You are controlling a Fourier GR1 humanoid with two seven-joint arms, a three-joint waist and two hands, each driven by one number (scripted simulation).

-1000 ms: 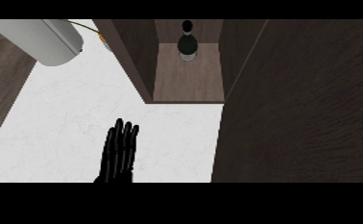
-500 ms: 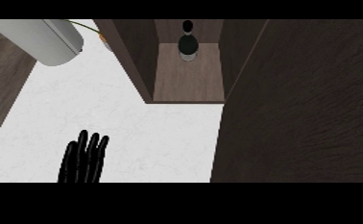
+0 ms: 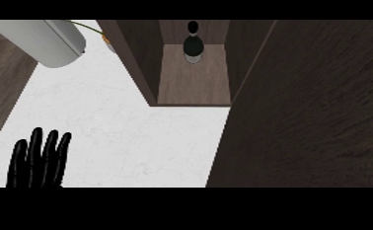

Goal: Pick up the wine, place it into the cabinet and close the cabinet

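The dark wine bottle (image 3: 192,46) stands upright on the shelf inside the open cabinet (image 3: 194,83), near its back. No hand touches it. My left hand (image 3: 38,161) shows at the lower left over the white counter, fingers straight and pointing up, holding nothing. The dark wooden cabinet door (image 3: 306,110) fills the right side of the view and stands open. My right hand is out of sight.
A pale grey rounded object (image 3: 47,41) lies at the upper left, with a thin stem and a small orange bit beside it. The white counter (image 3: 138,135) stretches between my hand and the cabinet. Dark wood borders the counter's left edge.
My left hand has drawn back down and to the left across the counter, away from the cabinet. The bottle has not moved, but the door has shifted slightly.
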